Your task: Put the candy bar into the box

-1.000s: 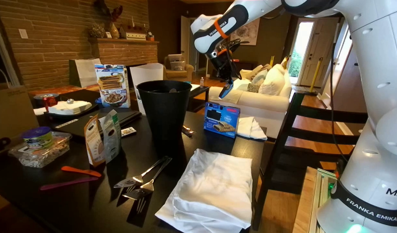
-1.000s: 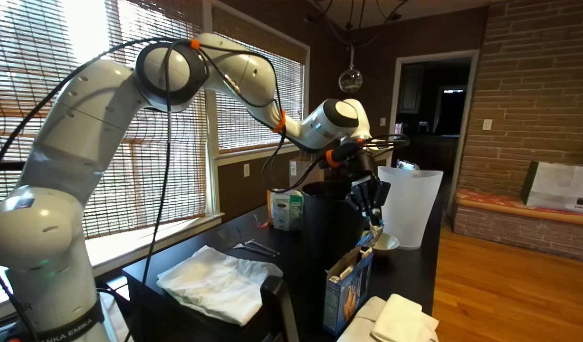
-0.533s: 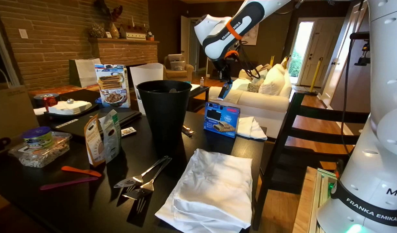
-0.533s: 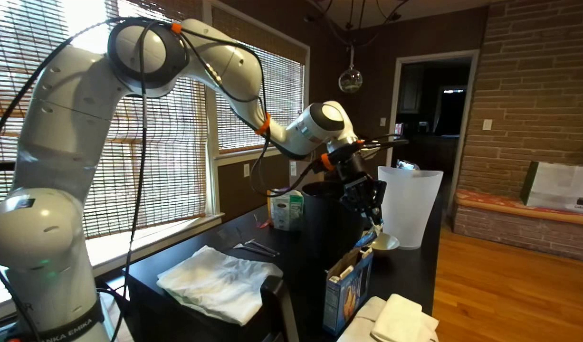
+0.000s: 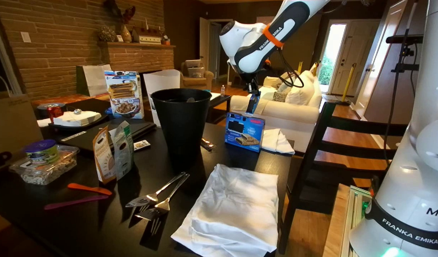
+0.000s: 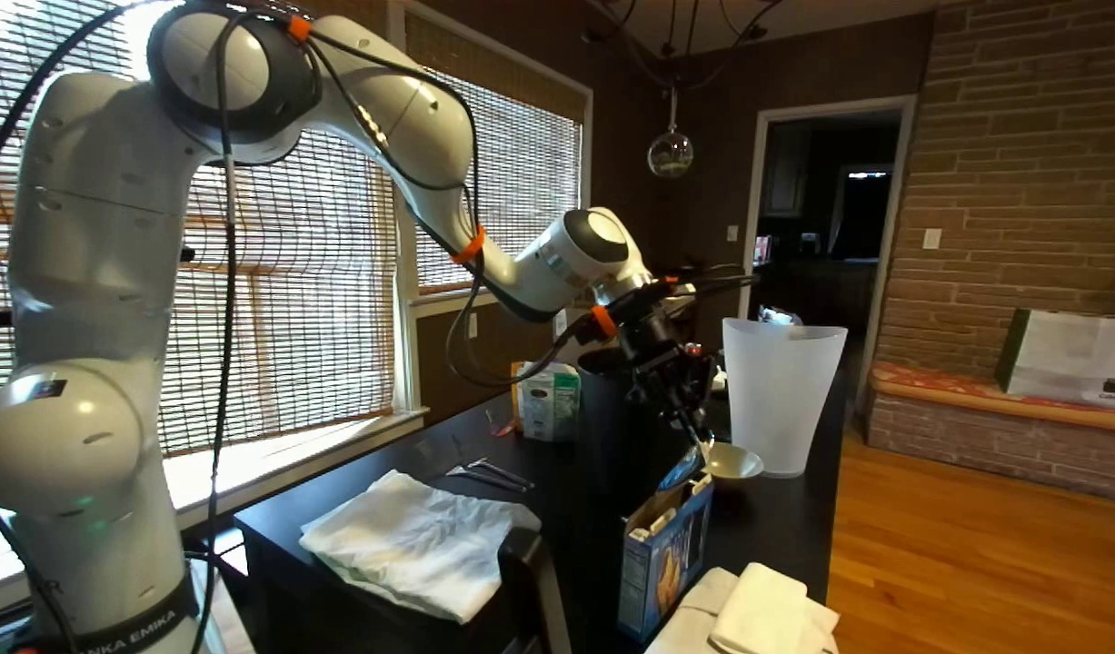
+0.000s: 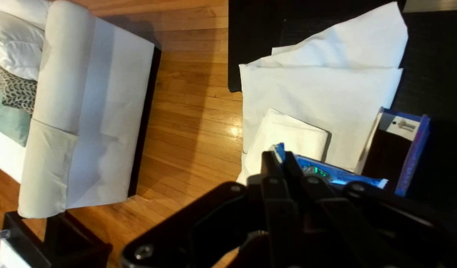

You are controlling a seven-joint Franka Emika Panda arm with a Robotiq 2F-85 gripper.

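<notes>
The candy bar (image 5: pixel 253 102) is a blue wrapped bar, and it also shows in an exterior view (image 6: pixel 681 469). My gripper (image 5: pixel 253 92) is shut on one end of it; the gripper also shows in an exterior view (image 6: pixel 702 438). In the wrist view the fingertips (image 7: pixel 281 158) pinch the wrapper end, and the bar (image 7: pixel 336 174) slants away. The box (image 5: pixel 244 132) is a bright-blue upright carton with an open top, also visible in an exterior view (image 6: pixel 668 549). The bar's free end hangs at the box's top edge. In the wrist view it overlaps the dark opening of the box (image 7: pixel 413 158); I cannot tell whether it is inside.
A tall black bin (image 5: pixel 179 125) stands beside the box. Folded white napkins (image 6: pixel 766 613) lie on its other side. A large white cloth (image 5: pixel 236 207) lies at the table's front. A bowl (image 6: pixel 734 460) and translucent bin (image 6: pixel 782 400) stand behind. A black chair (image 5: pixel 318 150) is at the edge.
My gripper has moved with the bar lower and closer to the box: slightly right and down in an exterior view, left and down in an exterior view. The box has not moved.
</notes>
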